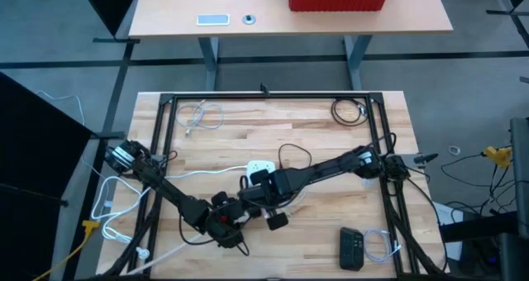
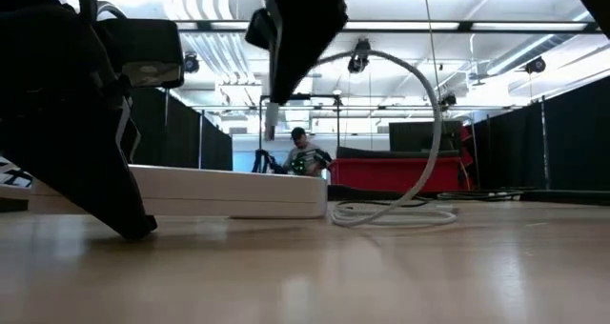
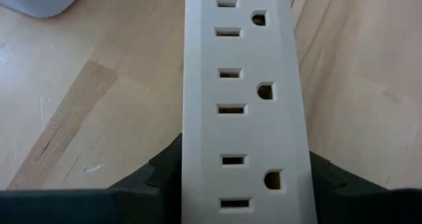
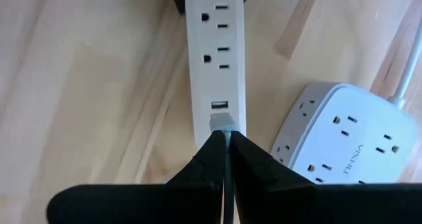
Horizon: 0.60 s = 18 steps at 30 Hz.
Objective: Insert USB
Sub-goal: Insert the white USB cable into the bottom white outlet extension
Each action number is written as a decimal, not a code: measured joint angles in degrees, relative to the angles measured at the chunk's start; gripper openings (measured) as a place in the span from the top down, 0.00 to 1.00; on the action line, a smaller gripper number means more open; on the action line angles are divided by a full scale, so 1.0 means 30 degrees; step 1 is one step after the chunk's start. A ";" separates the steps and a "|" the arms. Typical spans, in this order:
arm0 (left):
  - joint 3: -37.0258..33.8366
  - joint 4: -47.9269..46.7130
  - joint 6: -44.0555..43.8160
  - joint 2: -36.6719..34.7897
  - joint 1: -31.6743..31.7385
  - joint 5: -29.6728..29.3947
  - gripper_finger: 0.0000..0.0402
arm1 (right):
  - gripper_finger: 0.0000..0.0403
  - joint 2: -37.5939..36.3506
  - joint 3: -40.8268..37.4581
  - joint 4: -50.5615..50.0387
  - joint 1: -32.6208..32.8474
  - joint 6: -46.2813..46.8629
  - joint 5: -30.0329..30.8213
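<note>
- The USB plug [image 4: 223, 122] is sitting pinched between the narrowed fingers of the right gripper [image 4: 224, 140], its metal tip just ahead of the fingertips and over the top face of the white power strip [image 4: 218, 59], just short of the strip's USB port [image 4: 219, 105].
- The power strip is running straight away from the right gripper, with two pairs of outlet slots beyond the port; bare wood is lying open along one long edge.
- A rounded white multi-outlet hub [image 4: 349, 140] is lying just beside the right gripper, near the strip's other long edge, narrowing the room on that side.
- The left gripper [image 3: 241, 184] is clamping the same power strip [image 3: 241, 99] across its width, one dark finger pressing each long edge; open tabletop is showing on both sides.
- In the high view, the two grippers [image 1: 227, 223] [image 1: 263, 194] are meeting near the middle of the wooden table [image 1: 314, 128], inside the black frame [image 1: 273, 97].
- A white cable [image 2: 419, 124] is arching above the table in the low view.
- A person [image 2: 303, 154] is sitting far off in the room behind.
</note>
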 joint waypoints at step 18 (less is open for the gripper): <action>-0.0007 -0.0032 -0.0329 0.0000 0.0000 0.0029 0.57 | 1.00 0.0036 -0.1699 0.1069 -0.0452 -0.0086 -0.0658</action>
